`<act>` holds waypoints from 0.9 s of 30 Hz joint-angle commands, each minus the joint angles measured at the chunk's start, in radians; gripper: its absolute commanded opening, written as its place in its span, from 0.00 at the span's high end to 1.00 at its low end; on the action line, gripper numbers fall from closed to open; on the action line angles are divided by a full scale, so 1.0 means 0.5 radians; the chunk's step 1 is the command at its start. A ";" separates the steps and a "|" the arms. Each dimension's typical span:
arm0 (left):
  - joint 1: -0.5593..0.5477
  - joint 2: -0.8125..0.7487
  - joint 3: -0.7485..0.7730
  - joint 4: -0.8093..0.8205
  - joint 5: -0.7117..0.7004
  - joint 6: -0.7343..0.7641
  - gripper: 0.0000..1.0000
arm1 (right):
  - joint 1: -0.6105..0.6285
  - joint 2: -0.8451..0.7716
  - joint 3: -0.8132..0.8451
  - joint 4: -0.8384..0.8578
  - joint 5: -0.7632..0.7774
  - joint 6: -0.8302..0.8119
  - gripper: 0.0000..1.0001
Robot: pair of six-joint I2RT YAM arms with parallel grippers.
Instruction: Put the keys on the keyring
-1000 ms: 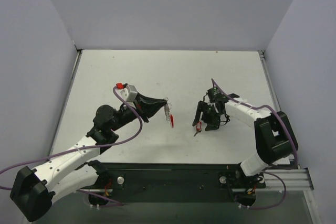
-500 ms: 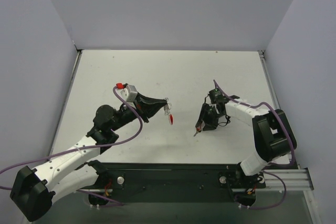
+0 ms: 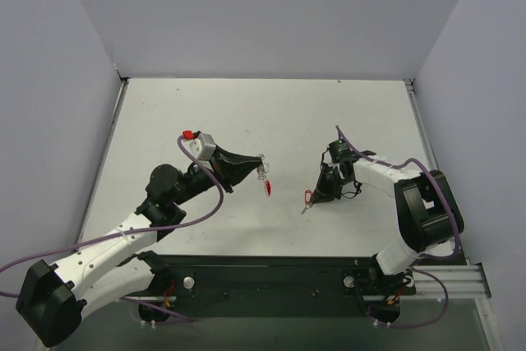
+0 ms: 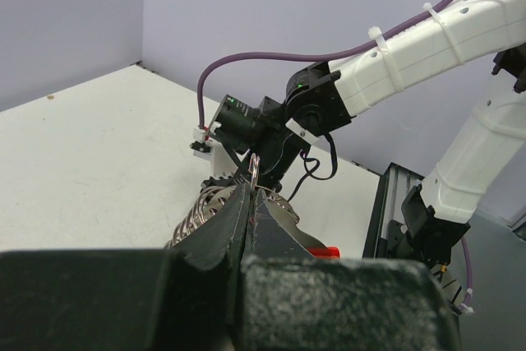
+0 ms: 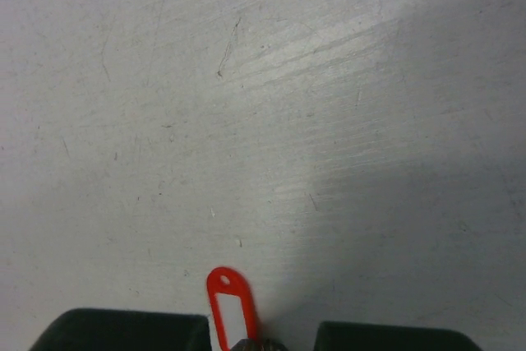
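While it is hanging above the table, left gripper [image 3: 260, 161]: its jaws are pressing together and pinching the thin wire ring of the keyring [image 3: 265, 180], which is dangling just below the fingertips.
Keyring material: a steel loop is carrying a coil of silver wire and a red curved piece. Everything is hanging loose, so it is probably swinging easily.
Key [image 3: 307, 200]: a small silver blade with a red oblong plastic tag [image 5: 223, 305] is sitting between the right fingertips, close to the table.
Right gripper [image 3: 320, 191]: the jaws are standing narrow around the key's metal end. I cannot tell whether they are already gripping it.
Step in hand: picking up the key. I am judging it best to pinch the metal head and leave its hole free, because smooth metal is slipping easily.
Table surface: matt white and finely scratched.
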 commanded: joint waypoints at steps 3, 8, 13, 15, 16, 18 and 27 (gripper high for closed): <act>0.015 -0.027 0.072 0.125 0.036 -0.006 1.00 | -0.009 0.004 0.010 -0.047 0.017 0.008 1.00; 0.015 -0.024 0.081 0.122 0.042 -0.003 1.00 | -0.009 -0.015 0.025 -0.054 -0.001 -0.002 1.00; 0.015 -0.002 0.084 0.125 0.045 0.000 1.00 | -0.009 -0.070 0.049 -0.063 -0.013 -0.029 1.00; 0.015 0.007 0.084 0.128 0.054 0.000 1.00 | -0.006 -0.098 0.056 -0.066 -0.007 -0.041 1.00; 0.015 0.007 0.084 0.125 0.057 0.000 1.00 | -0.009 -0.128 0.062 -0.069 -0.010 -0.038 1.00; 0.015 0.013 0.088 0.128 0.064 0.000 1.00 | -0.009 -0.162 0.080 -0.075 0.005 -0.044 1.00; 0.015 0.016 0.118 0.079 0.079 0.022 1.00 | -0.003 -0.306 0.267 -0.155 0.072 -0.115 1.00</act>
